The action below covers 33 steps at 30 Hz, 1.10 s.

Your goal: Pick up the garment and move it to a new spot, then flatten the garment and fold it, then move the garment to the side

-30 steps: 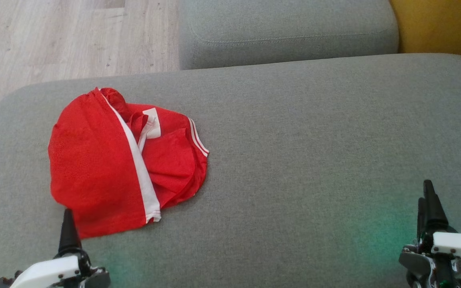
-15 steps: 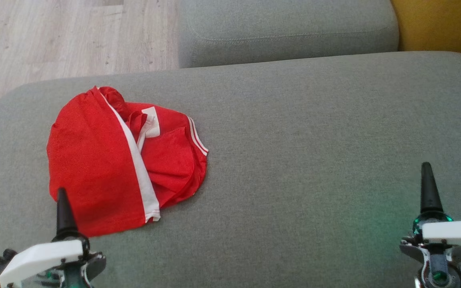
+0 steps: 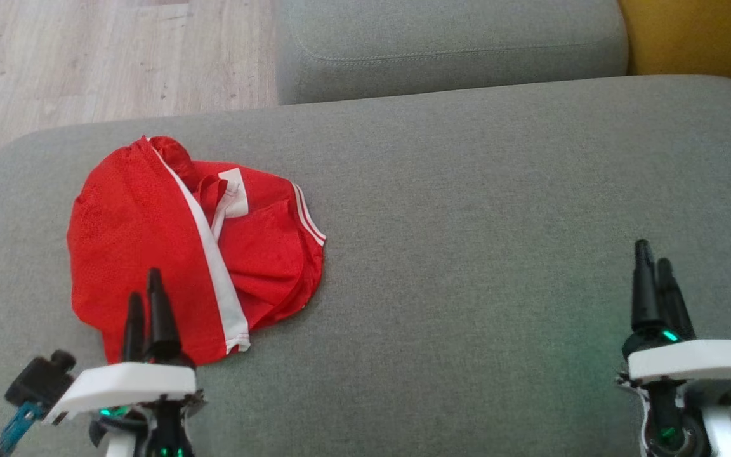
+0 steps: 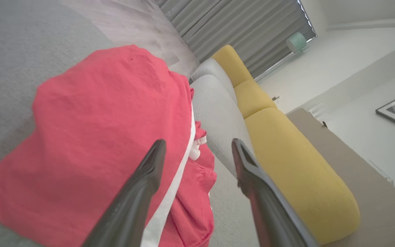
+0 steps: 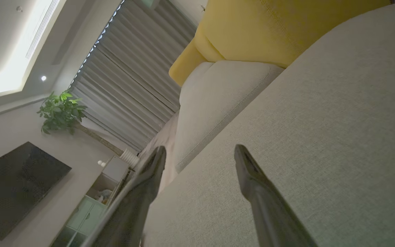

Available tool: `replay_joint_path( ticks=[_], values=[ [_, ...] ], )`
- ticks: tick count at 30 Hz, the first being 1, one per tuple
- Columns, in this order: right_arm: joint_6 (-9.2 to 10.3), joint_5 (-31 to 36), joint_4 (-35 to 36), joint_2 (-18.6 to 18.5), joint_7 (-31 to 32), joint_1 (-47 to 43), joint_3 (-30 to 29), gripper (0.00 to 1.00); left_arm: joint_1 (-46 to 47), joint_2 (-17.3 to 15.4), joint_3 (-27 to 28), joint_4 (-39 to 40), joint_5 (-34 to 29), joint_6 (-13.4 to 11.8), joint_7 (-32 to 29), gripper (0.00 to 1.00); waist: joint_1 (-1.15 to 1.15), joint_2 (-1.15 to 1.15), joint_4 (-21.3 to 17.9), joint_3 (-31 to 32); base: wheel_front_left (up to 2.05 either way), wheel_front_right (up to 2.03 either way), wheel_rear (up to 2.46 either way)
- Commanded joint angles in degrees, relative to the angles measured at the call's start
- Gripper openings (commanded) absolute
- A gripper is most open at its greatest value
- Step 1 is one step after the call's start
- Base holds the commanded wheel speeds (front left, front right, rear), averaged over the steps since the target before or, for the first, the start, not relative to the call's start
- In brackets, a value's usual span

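A red garment (image 3: 150, 254) with white stripes lies crumpled on the left part of the grey sofa seat (image 3: 467, 222). My left gripper (image 3: 144, 289) hovers over the garment's near edge, open, with nothing between its fingers. Through the left wrist view the same red garment (image 4: 108, 130) spreads just beyond the spread fingers of the left gripper (image 4: 197, 145). My right gripper (image 3: 651, 254) stands open at the lower right over bare seat fabric, far from the garment. From the right wrist view, the right gripper (image 5: 199, 151) has grey cushion ahead of it.
A second grey cushion (image 3: 448, 51) lies behind the seat, with a yellow cushion (image 3: 702, 38) at the back right. Wooden floor (image 3: 86, 57) lies beyond the seat's rounded far left edge.
Both grippers have risen and moved forward. The left one now overlaps the garment's near edge and has turned so both fingers show. The garment lies as before.
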<state>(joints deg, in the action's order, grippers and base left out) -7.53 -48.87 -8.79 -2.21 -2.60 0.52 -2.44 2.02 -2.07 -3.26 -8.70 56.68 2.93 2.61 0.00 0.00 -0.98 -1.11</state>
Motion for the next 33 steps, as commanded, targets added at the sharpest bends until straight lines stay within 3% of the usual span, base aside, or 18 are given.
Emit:
replay_joint_path(
  ticks=[1,16,33],
  values=[
    [0.02,2.5,2.7,-0.4,-0.8,2.6,1.2,1.00,3.1,-0.5,0.1,2.6,-2.5,-0.1,0.8,1.00,0.00,0.00,-0.1,0.0,0.00,0.00,0.00],
    [0.02,17.3,3.1,-0.5,-3.4,2.6,5.0,1.00,4.6,-1.5,-6.4,0.8,-19.1,-1.7,3.3,1.00,0.00,0.00,-0.5,0.1,0.00,0.00,0.00],
    [0.03,31.0,4.7,-0.5,-6.1,2.7,5.7,1.00,7.5,-5.0,-15.7,-2.0,-34.2,-7.8,6.0,1.00,0.00,0.00,-1.3,0.3,0.00,0.00,0.00]
  ],
)
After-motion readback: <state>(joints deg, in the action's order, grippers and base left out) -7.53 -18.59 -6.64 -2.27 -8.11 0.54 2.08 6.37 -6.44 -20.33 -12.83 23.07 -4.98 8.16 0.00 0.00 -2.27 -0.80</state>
